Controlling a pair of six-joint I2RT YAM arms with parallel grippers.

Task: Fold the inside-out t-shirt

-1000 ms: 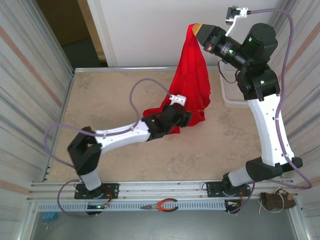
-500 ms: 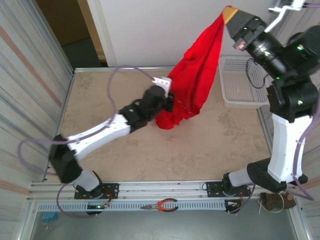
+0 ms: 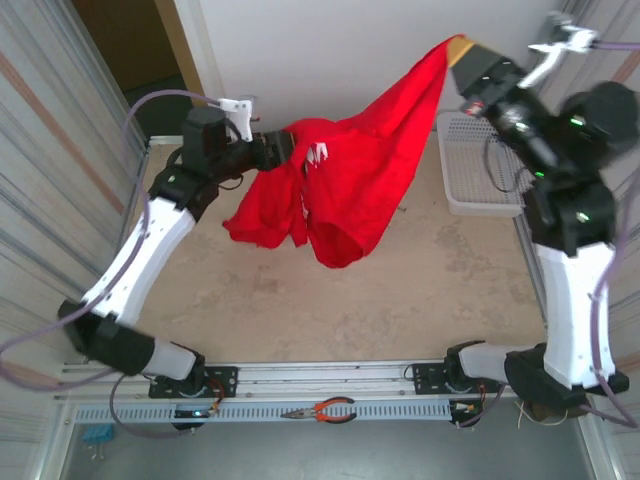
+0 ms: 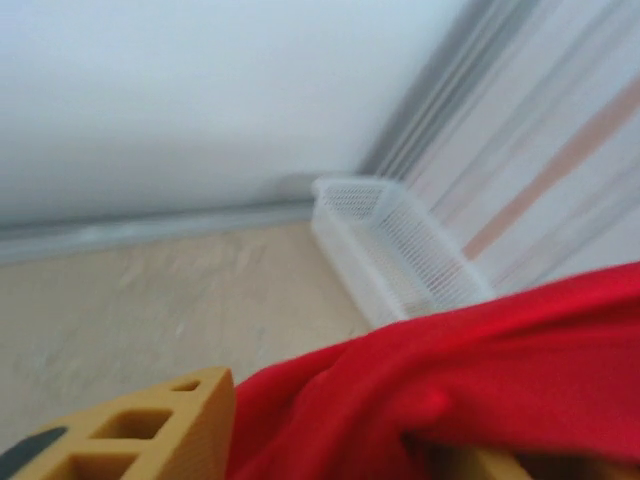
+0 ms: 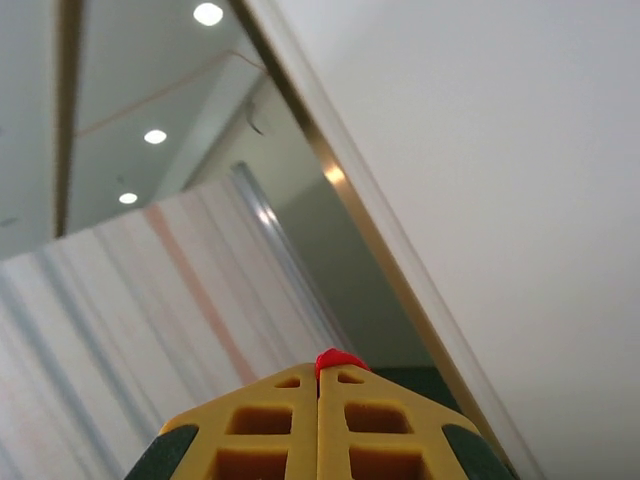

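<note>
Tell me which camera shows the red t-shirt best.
Top external: the whole red t-shirt hangs stretched between the left gripper and right gripper. Left wrist gives a blurred fold beside its finger; right wrist, a tiny red tip pinched between fingertips.

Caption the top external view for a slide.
The left gripper and right gripper hold the inside-out t-shirt spread between them over the table.

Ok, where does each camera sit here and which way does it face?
Top external: above and behind the bases, looking down on the table; left gripper and right gripper hold the t-shirt aloft.
Left wrist: on the left arm, facing across the table to the basket; one yellow finger beside red cloth.
Right wrist: aimed up at wall and ceiling lights; shut fingers pinch red cloth.
Shared: top and left wrist both see the basket.
</note>
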